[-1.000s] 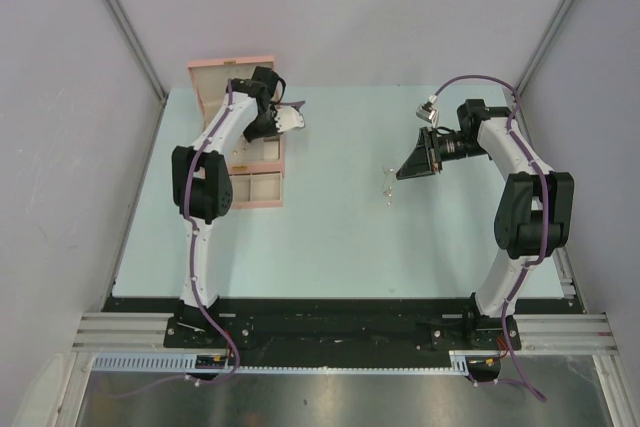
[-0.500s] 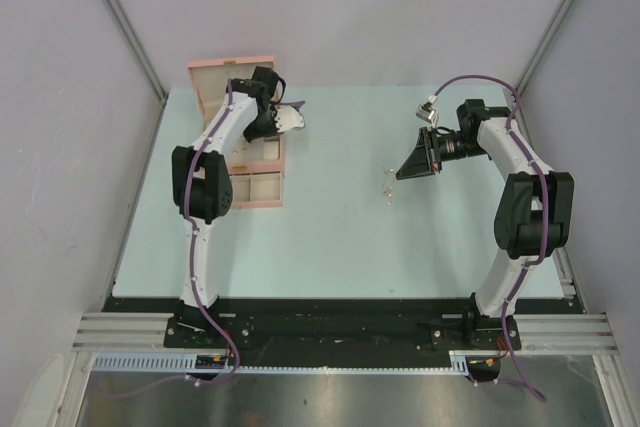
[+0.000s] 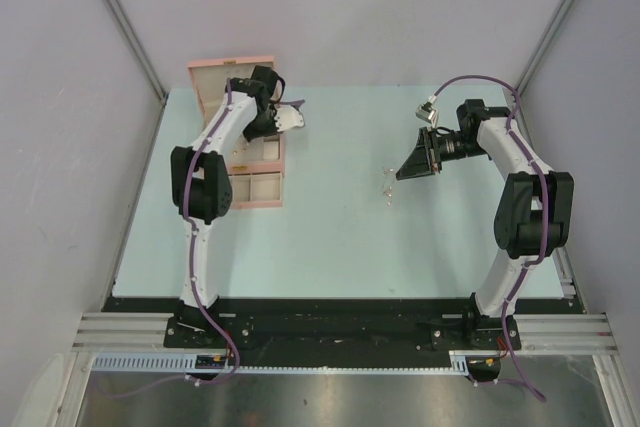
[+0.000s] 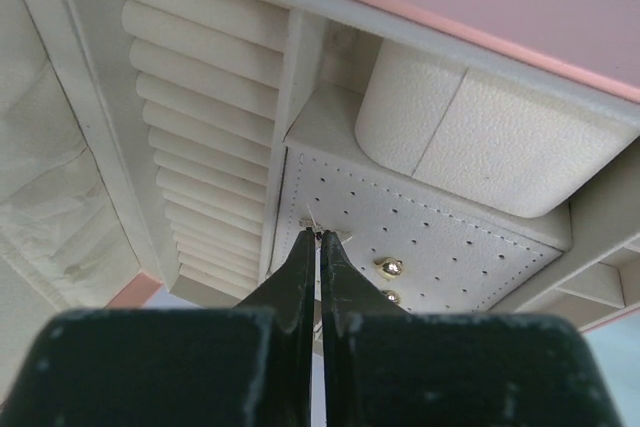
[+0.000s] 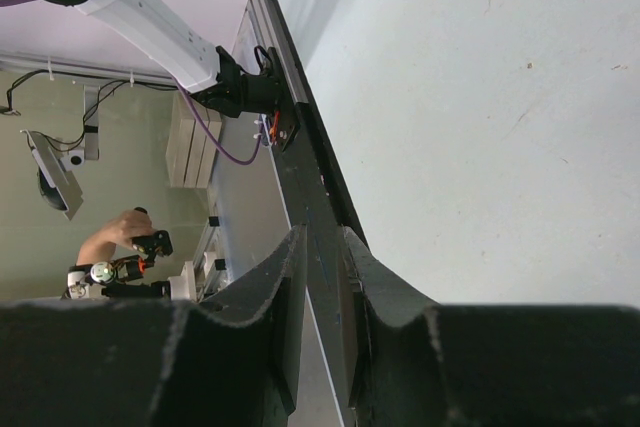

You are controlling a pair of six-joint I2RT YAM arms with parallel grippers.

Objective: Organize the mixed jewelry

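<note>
The pink jewelry box [image 3: 258, 190] lies open at the table's back left, its lid [image 3: 225, 75] raised behind. My left gripper [image 3: 270, 133] is down inside the box. In the left wrist view it [image 4: 318, 235] is shut on a tiny silvery earring [image 4: 309, 222] at the white perforated pad [image 4: 450, 237], next to two small studs [image 4: 389, 267]. A few thin silvery jewelry pieces [image 3: 387, 185] lie loose on the table's middle. My right gripper [image 3: 408, 171] hovers just right of them, its jaws a little apart and empty [image 5: 322, 247].
The ring rolls [image 4: 200, 97] and a cushion [image 4: 470, 137] fill the box beside the pad. Grey walls close the table's left, back and right. The arm bases and a black rail [image 3: 340, 322] run along the near edge.
</note>
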